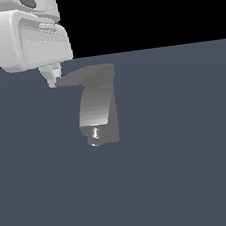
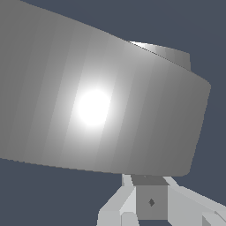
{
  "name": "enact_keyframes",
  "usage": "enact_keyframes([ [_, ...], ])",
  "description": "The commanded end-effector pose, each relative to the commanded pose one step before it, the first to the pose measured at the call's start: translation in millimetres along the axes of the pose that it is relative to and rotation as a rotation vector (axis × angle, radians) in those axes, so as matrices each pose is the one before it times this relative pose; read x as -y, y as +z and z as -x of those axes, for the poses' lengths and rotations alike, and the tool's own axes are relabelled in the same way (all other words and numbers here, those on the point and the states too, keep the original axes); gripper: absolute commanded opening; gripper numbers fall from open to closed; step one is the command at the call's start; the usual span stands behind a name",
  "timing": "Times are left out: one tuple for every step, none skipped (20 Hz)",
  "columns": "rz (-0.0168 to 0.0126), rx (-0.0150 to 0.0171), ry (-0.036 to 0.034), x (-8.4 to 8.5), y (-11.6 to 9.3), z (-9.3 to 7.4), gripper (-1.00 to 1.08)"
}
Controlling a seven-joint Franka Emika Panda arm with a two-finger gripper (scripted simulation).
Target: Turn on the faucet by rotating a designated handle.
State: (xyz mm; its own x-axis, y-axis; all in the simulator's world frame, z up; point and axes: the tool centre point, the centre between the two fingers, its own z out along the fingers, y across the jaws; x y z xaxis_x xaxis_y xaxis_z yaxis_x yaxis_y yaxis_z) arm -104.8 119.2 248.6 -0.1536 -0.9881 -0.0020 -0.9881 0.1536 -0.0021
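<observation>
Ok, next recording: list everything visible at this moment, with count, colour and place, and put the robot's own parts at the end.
Small grey metallic faucet: one, grey blocky upright body with a shiny spout and a bright nozzle tip low on its front, standing near the middle of the exterior view.
Thin flat dark-grey handle: one, dark grey, on top of the faucet, its tapered tip pointing toward the exterior view's left; a broad grey surface with a glare spot fills the wrist view, probably this same handle.
Flat dark blue-grey floor: one, under the faucet, with black background above it.
White blocky robot gripper: one, white, upper part of the exterior view's left, fingertips at the handle's tip; whether open or shut cannot be told.
</observation>
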Motion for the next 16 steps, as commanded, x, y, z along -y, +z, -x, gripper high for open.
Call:
enact_keyframes([
  [0.00174, -0.00175, 0.00356, -5.77, 0.06, -6.98, -1.00],
  [0.00000, 0.00000, 0.00000, -2.18, -0.05, -1.89, -1.00],
  [0.00000, 0.00000, 0.00000, -2.19, -0.05, -1.90, -1.00],
  [0.00018, -0.00010, -0.00044, -2.23, 0.04, -1.70, -1.00],
  [0.00000, 0.00000, 0.00000, -2.21, -0.07, -1.93, -1.00],
  [0.00000, 0.00000, 0.00000, 0.00, 0.00, 0.00, -1.00],
  [-0.00107, 0.00109, -0.00501, 1.88, 0.06, 4.47, -1.00],
  [0.00000, 0.00000, 0.00000, -0.29, -0.03, -4.31, -1.00],
  [0.00000, 0.00000, 0.00000, -0.29, -0.03, -4.35, -1.00],
  [0.00018, -0.00005, 0.00067, -0.13, 0.06, -4.67, -1.00],
  [0.00000, 0.00000, 0.00000, -0.29, -0.03, -4.45, -1.00],
  [0.00000, 0.00000, 0.00000, -0.29, -0.03, -4.50, -1.00],
  [0.00000, 0.00000, 0.00000, -0.29, -0.03, -4.54, -1.00],
  [0.00019, -0.00009, 0.00066, -0.15, 0.06, -4.84, -1.00],
  [0.00000, 0.00000, 0.00000, -0.30, -0.03, -4.64, -1.00],
  [0.00000, 0.00000, 0.00000, -0.30, -0.03, -4.69, -1.00],
])
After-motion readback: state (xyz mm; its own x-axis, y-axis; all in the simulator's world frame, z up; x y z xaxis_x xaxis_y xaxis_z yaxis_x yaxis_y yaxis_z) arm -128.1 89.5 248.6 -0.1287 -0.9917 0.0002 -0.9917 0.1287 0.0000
